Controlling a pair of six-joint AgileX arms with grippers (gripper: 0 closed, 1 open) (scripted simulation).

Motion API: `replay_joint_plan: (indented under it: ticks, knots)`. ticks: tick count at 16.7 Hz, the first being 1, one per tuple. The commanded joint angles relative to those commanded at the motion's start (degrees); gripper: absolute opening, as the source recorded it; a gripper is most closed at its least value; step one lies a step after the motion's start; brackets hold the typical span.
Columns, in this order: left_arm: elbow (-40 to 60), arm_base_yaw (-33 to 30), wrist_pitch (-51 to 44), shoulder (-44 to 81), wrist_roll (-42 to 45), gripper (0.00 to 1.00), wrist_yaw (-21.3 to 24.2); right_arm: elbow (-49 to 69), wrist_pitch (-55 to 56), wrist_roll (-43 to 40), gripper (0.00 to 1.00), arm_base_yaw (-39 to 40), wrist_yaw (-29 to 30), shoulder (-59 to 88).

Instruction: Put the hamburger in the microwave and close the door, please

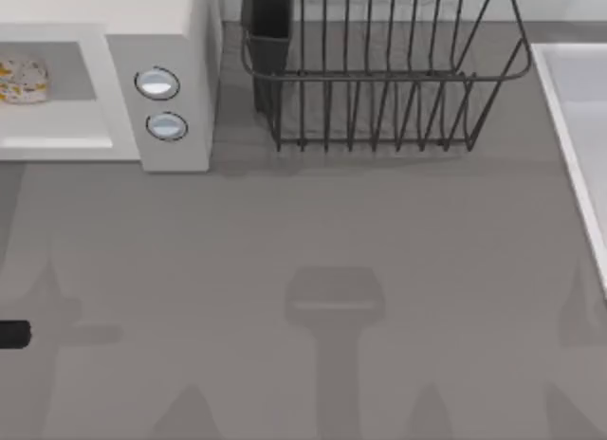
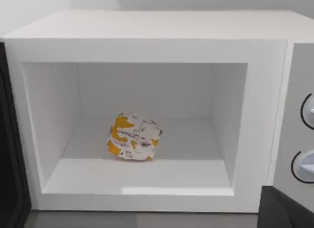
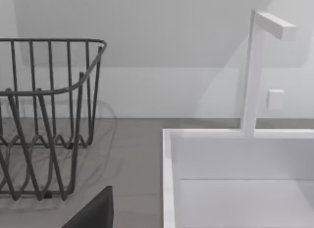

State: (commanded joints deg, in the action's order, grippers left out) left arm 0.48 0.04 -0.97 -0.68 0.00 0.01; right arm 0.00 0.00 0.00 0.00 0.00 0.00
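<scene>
The left tool (image 1: 13, 335) shows as a short dark stub at the far left edge of the top view, low over the grey table (image 1: 313, 231), and whether it is clenched or released I cannot tell. From the left wrist view a dark corner of it sits at the lower right of the frame, facing the open microwave (image 2: 147, 46). Inside, the hamburger (image 2: 133, 137) rests on the cavity floor, a little left of centre and apart from every wall. In the top view the hamburger (image 1: 21, 81) is at the upper left, inside the microwave (image 1: 161, 23), whose two round knobs (image 1: 157, 83) sit one below the other on its front panel. A dark strip, apparently the door (image 2: 10, 154), stands swung open at the left edge of the left wrist view. To the right of the microwave in the top view stands a dark wire dish rack (image 1: 379, 80), and a white sink (image 1: 579, 127) runs along the right edge.
</scene>
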Motion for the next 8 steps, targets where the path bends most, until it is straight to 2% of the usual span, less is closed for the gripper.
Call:
replay_joint_plan:
  ticks: [8]
  knots:
    - [5.1, 0.2, -12.8, -7.6, -0.1, 0.00, 0.2, 0.0, 0.0, 0.0, 1.00, 0.0, 0.0, 0.0]
